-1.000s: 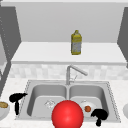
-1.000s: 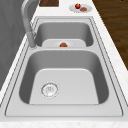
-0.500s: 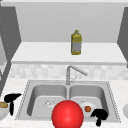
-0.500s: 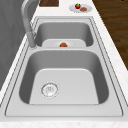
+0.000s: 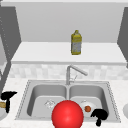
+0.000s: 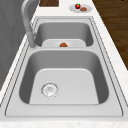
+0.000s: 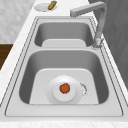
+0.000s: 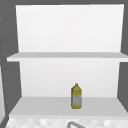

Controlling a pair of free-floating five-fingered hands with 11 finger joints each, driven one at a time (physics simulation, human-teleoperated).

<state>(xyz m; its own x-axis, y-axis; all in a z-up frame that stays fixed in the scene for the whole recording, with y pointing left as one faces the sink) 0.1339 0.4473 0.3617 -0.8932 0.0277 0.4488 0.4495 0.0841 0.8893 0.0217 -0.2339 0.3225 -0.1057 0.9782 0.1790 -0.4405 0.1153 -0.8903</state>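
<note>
In the front view the left hand [image 5: 7,96] hangs at the picture's left edge over the table [image 5: 11,82], just above a brown roll-like thing [image 5: 2,105] on a small plate [image 5: 2,113]; its fingers look loosely curled, and whether they grip anything cannot be told. The right hand [image 5: 99,115] hovers over the front rim of the sink [image 5: 110,100] at the right basin, fingers curled downward and holding nothing. Just beside it, in that basin, a small orange-red fruit [image 5: 87,108] sits on a white plate [image 5: 82,103]; the right side view shows the fruit [image 7: 65,88] in the middle of the plate [image 7: 53,92]. A big red ball [image 5: 67,115] stands in front of the sink. The faucet [image 5: 72,72] rises behind the 2 basins, its spout angled to the right. A yellow bottle [image 5: 76,42] stands upright on the shelf [image 5: 45,53] above. In the left side view a further plate [image 6: 80,8] on the table holds a red fruit [image 6: 77,5] and a brown piece.
</note>
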